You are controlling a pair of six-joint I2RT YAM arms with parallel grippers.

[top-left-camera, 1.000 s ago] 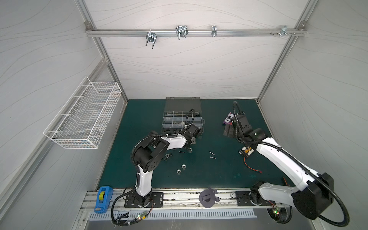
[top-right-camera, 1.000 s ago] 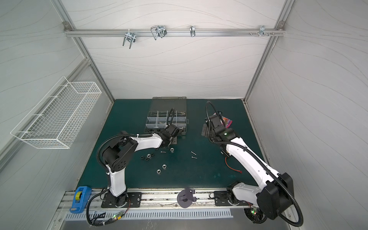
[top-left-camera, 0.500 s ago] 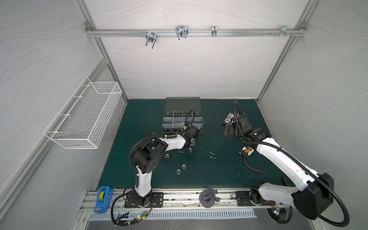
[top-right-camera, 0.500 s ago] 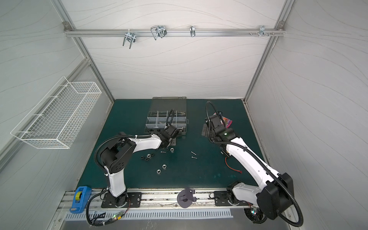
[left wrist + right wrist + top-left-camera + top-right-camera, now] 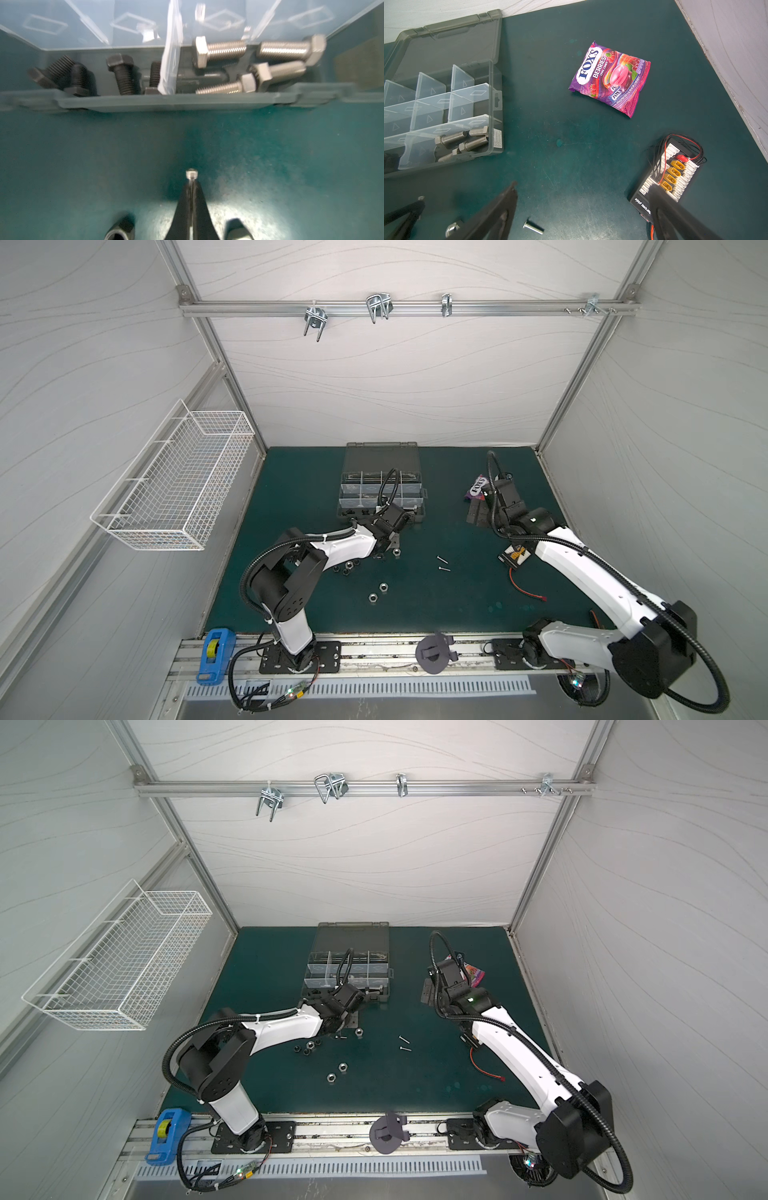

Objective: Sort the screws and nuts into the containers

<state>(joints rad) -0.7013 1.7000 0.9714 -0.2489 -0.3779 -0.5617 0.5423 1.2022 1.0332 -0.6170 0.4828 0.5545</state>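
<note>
Silver thin screw (image 5: 191, 174) pinched in the closed left gripper (image 5: 191, 186), lower centre, head poking forward past the tips. Containers (image 5: 170, 52) lie straight ahead across upper frame, front row holding bolts (image 5: 220, 51). Right gripper (image 5: 583, 187) gapes empty, farther off.

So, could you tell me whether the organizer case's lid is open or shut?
Open: the lid lies flat behind the exposed compartments.
</note>
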